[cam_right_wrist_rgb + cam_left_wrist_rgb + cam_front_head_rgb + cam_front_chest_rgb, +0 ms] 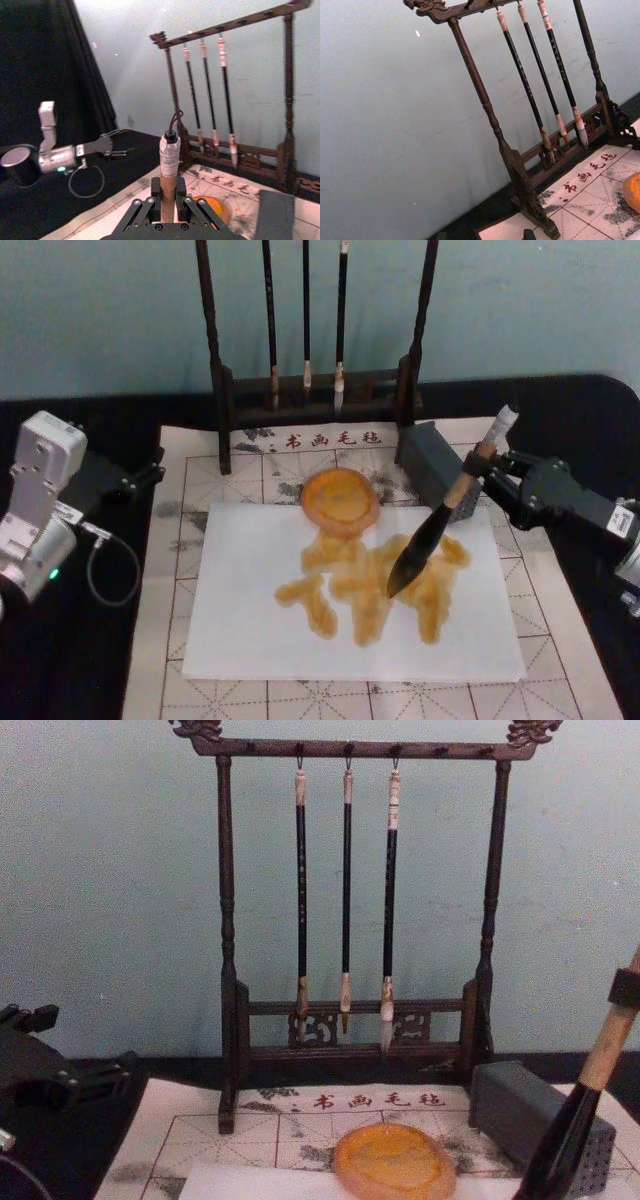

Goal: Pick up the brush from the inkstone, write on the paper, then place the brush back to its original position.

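Observation:
My right gripper is shut on the tan shaft of the brush, just above its black section. The brush slants down to the left, and its dark tip hangs above the paper, over wet orange strokes. The paper is a white sheet lying on the mat. At its far edge sits the inkstone, a round orange dish. In the right wrist view the fingers clamp the brush below its whitish cap. In the chest view the brush stands right of the inkstone. My left gripper is parked open, left of the mat.
A dark wooden rack with three thin hanging brushes stands behind the inkstone. A grey rectangular block sits just beside the held brush, near my right gripper. The beige mat with its red grid lies under the paper on a black cloth.

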Motion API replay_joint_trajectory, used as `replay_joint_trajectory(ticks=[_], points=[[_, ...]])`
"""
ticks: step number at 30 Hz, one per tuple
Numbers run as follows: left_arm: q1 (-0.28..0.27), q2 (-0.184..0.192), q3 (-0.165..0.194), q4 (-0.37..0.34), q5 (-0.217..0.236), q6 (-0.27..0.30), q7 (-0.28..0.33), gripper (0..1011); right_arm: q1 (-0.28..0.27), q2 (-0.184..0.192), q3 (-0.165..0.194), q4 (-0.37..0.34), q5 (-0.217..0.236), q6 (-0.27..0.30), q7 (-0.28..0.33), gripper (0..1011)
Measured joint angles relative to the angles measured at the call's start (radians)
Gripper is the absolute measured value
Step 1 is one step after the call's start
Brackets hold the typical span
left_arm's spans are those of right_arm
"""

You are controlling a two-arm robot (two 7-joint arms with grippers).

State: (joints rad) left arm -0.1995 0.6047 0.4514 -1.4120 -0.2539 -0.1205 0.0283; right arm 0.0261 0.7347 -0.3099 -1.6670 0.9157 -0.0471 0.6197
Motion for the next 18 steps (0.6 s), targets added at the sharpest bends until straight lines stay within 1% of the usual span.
replay_joint_trajectory(ticks=[9,14,18], points=[[0.0,0.0,0.0,0.0,0.0,0.0,0.0,1001,-0.001,0.009,-0.014,-0.014,-0.015,-0.009,0.066,192],[0.0,0.0,0.0,0.0,0.0,0.0,0.0,1001,-0.005,0.021,-0.023,-0.017,-0.014,-0.008,0.102,192],[0.0,0.0,0.0,0.0,0.0,0.0,0.0,1001,-0.009,0.034,-0.029,-0.017,-0.005,-0.017,0.147,192]])
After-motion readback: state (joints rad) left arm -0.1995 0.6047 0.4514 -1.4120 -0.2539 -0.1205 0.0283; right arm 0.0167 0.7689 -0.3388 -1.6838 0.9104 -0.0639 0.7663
